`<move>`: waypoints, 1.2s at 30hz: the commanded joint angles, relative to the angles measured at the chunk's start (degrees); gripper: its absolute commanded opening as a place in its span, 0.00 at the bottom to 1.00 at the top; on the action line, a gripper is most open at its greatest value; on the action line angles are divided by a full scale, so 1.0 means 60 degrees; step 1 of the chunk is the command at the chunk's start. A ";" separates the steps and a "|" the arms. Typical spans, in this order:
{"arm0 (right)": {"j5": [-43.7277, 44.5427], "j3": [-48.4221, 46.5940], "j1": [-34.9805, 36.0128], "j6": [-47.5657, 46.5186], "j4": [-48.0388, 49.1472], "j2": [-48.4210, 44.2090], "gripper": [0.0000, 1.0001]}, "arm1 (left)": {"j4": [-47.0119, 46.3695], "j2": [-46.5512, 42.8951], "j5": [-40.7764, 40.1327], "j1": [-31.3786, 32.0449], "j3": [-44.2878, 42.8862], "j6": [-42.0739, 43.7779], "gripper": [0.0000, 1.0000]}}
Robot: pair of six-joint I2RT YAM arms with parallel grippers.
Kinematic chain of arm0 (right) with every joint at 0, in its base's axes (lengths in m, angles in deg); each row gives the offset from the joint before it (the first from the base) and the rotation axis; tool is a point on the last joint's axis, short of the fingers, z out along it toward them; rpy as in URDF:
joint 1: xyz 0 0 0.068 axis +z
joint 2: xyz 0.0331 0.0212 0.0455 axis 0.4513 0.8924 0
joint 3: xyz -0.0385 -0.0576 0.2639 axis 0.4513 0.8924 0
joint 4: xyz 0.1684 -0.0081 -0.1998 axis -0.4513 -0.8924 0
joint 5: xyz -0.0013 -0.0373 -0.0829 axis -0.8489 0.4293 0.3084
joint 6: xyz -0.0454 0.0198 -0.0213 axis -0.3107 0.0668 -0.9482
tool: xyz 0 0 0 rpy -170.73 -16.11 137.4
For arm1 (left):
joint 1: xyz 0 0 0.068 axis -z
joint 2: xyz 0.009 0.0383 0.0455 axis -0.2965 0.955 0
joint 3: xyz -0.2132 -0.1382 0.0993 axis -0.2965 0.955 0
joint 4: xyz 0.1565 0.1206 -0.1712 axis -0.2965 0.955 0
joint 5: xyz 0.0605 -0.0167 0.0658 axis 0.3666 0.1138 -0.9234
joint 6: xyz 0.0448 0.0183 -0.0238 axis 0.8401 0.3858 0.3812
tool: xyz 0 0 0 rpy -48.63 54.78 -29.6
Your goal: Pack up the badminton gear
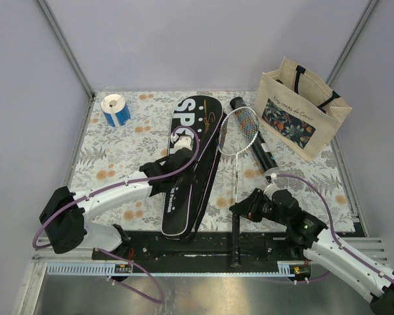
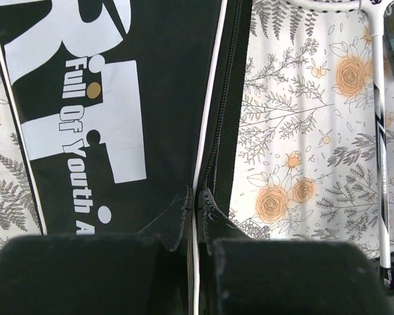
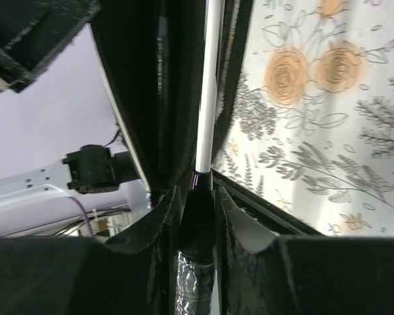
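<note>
Left gripper (image 2: 197,200) pinches case (image 1: 207,131) edge by the zipper; right gripper (image 3: 198,190) clamps racket (image 1: 238,131) at its handle (racket held up beside case above bench (image 1: 118,151)). Loading step, likely; next: lift edge, slide racket in.

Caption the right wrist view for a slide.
Right tool clamped on the white racket where shaft meets handle, above the floral tablecloth.

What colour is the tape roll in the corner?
The tape roll is blue with a white top. It shows clearest in the top external view.
</note>
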 commanded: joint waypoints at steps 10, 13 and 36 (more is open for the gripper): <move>-0.1476 -0.0028 0.0026 0.1272 0.2860 -0.0157 0.00 | -0.2393 -0.1003 0.0893 -0.0073 0.1002 0.0173 0.00; -0.1696 -0.0072 0.0026 0.1345 0.2830 0.0019 0.00 | -0.2539 -0.1120 0.0864 -0.0059 0.1089 0.0261 0.00; -0.4888 -0.0262 0.0040 0.1668 0.5612 0.2625 0.00 | -0.3404 -0.1340 0.2226 -0.0059 0.1690 0.1799 0.00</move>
